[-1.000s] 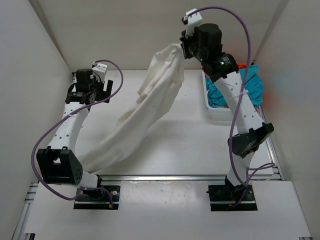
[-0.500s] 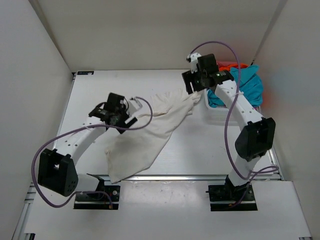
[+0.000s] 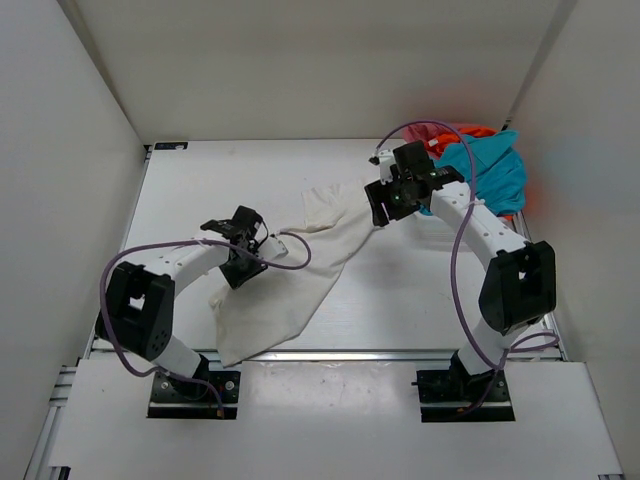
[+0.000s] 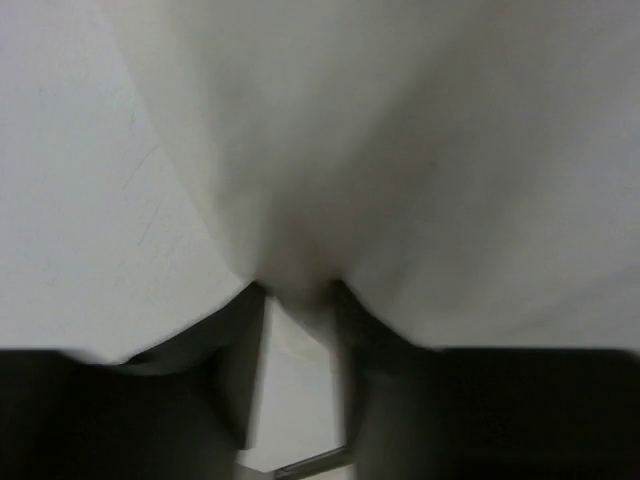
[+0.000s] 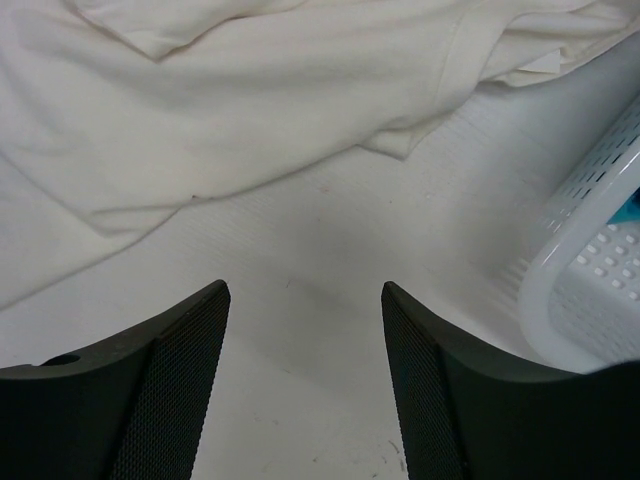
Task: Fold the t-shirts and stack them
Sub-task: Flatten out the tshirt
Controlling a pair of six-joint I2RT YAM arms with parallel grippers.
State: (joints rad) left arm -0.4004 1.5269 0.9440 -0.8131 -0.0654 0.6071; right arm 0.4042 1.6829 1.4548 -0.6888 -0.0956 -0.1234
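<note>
Starting left: black two-finger left gripper (image 3: 243,255) down on the left edge of the soft white cloth t-shirt (image 3: 300,275). Mostly closed per the wrist view, with a pucker of cloth running into the gap between the fingers (image 4: 235,385). Can't tell whether it's actually pinched yet. Probably there to pin or grab that edge for spreading.

Shirt loose and rumpled on the white table (image 3: 200,190), running diagonally from below that gripper up to just left of the other one. No fold in it yet, so judging this early in the task.

Black right gripper (image 3: 385,203) wide open, holding nothing. Bare table between its fingers (image 5: 170,400), shirt's upper end just ahead. Looks held clear of the cloth, ready to take a corner.

Just right of it: white plastic mesh basket (image 5: 590,270), with the teal-blue t-shirt (image 3: 490,170) and bright orange t-shirt (image 3: 484,131) heaped in, awaiting their turn.
</note>
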